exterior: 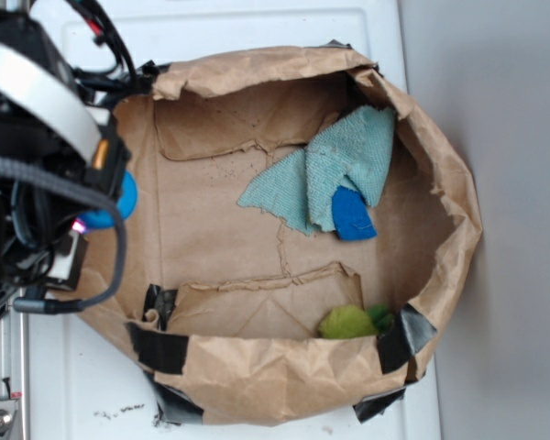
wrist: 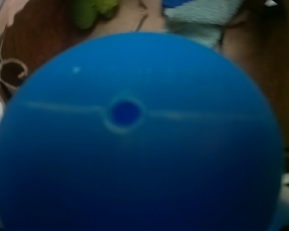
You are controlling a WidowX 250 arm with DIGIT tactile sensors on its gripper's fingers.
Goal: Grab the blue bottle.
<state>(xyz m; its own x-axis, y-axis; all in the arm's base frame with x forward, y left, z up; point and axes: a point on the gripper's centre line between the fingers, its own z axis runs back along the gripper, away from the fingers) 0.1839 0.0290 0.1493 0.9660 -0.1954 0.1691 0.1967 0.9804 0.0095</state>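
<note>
Counting one blue bottle (wrist: 135, 139), one teal cloth (exterior: 335, 170), one paper bag (exterior: 284, 376); gripper (exterior: 84, 220) state unclear.

Inside the brown paper bag (exterior: 284, 385), a teal cloth (exterior: 335, 174) overlaps a small blue piece (exterior: 353, 217); a green object (exterior: 348, 322) lies by the bag's near wall.

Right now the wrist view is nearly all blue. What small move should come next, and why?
Probably close the hand, if it is not already shut. The blue bottle fills the wrist view end-on, and the exterior view shows only a sliver of it under the arm at the paper bag's left edge. The fingers are hidden in both views.
</note>
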